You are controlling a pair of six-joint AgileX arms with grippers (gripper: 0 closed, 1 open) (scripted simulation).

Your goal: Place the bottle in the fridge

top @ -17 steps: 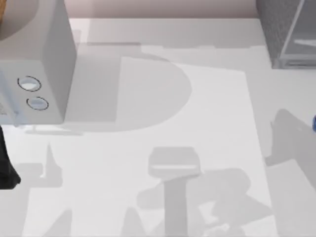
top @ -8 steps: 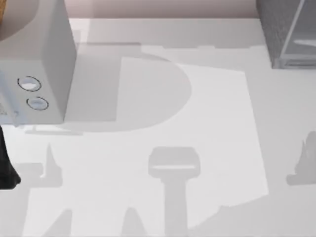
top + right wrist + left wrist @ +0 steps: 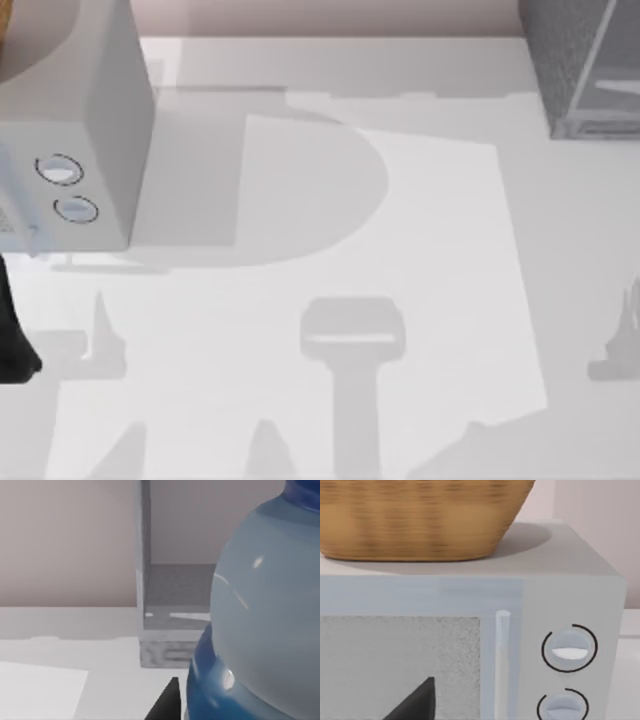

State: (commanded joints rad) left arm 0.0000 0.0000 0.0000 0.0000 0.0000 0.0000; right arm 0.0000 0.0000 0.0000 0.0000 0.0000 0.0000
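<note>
1. My right arm carries the task. In the right wrist view the bottle (image 3: 260, 620) sits hard up against my right jaws, its clear body and blue label band looming close, with a dark fingertip (image 3: 167, 702) just beside its lower part. It looks held, though I cannot tell how wide those jaws stand.
2. The bottle's long axis runs roughly upright, its blue cap end at the top.
3. The fridge (image 3: 172, 605) lies straight ahead of my right jaws and beyond the bottle, its interior open toward me. I judge the coming move to be a forward carry into that opening.
4. From above, the fridge (image 3: 585, 65) sits at the table's (image 3: 300, 400) far right corner.
5. My left arm is parked facing the light grey box (image 3: 470, 645) with two dials, a basket (image 3: 420, 515) on top. A dark tip shows low there; I cannot tell its opening.
</note>
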